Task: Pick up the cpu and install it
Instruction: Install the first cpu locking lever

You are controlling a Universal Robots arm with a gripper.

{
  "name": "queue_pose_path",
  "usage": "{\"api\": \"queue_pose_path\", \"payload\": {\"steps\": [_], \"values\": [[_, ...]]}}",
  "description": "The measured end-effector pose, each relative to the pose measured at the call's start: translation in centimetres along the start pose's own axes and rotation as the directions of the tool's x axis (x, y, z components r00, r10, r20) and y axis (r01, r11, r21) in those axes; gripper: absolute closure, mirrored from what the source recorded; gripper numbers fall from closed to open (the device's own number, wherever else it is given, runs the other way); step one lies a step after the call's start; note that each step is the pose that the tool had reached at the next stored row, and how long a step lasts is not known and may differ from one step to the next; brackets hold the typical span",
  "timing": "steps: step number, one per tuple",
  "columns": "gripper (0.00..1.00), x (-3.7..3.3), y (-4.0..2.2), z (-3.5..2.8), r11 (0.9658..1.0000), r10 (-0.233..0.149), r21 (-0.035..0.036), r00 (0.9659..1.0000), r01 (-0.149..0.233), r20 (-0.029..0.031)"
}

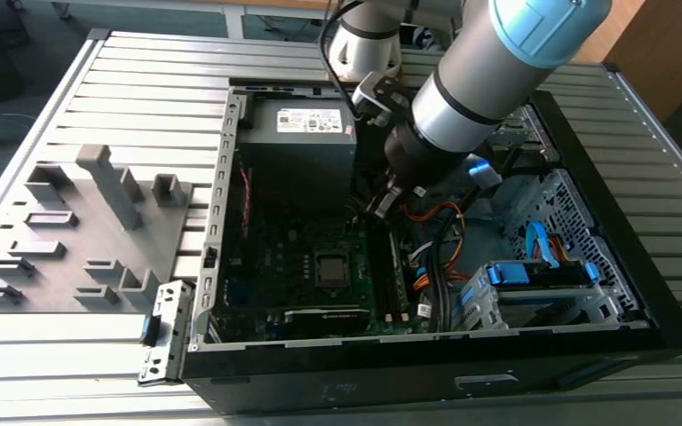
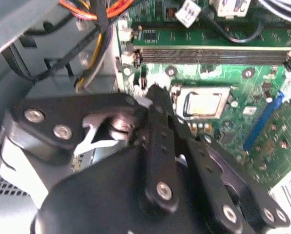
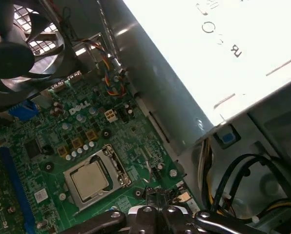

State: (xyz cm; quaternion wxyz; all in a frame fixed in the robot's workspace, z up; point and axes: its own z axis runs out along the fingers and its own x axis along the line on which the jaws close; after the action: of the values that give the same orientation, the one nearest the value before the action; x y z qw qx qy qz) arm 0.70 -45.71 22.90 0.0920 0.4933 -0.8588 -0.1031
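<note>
Black jointed metal fingers (image 2: 157, 105) clenched, empty, hovering beside flat pale square cpu (image 2: 202, 104) seated in silver socket frame (image 3: 117, 168).

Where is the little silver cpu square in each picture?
Exterior view: the cpu sits in the socket on the dark board, inside the case.
Second wrist view: cpu beside the green board's long memory slot.
First wrist view: cpu in its metal frame.
Shared landmark: the socket frame around it.

A slatted metal table (image 1: 139, 98) carries an open computer case (image 1: 625, 266) and a grey fixture tray (image 1: 68, 240).
</note>
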Motion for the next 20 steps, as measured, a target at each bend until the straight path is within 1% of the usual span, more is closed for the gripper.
{"api": "queue_pose_path", "payload": {"steps": [6, 9, 10, 11, 13, 14, 18, 19, 20], "values": [[0.89, 0.76, 0.47, 0.18, 1.0, -0.001, 0.0047, 1.0, 0.001, 0.0044], [0.89, 0.8, 0.53, 0.19, 1.0, -0.001, 0.005, 1.0, 0.001, 0.0049], [0.89, 0.82, 0.54, 0.19, 1.0, -0.003, 0.0024, 1.0, 0.003, 0.0096], [0.89, 0.83, 0.56, 0.19, 1.0, -0.005, -0.0014, 0.9999, 0.005, 0.0163], [0.89, 0.84, 0.62, -0.01, 1.0, -0.007, -0.0064, 0.9997, 0.007, 0.0245], [0.89, 0.85, 0.68, -0.23, 0.9999, -0.008, -0.0085, 0.9996, 0.008, 0.0282], [0.89, 0.91, 0.95, -1.2, 0.9999, -0.01, -0.0118, 0.9994, 0.01, 0.0337], [0.89, 0.92, 0.99, -1.34, 0.9998, -0.011, -0.0137, 0.9993, 0.011, 0.0369], [0.89, 0.92, 1.0, -1.37, 0.9997, -0.014, -0.0188, 0.9989, 0.015, 0.0458]]}}
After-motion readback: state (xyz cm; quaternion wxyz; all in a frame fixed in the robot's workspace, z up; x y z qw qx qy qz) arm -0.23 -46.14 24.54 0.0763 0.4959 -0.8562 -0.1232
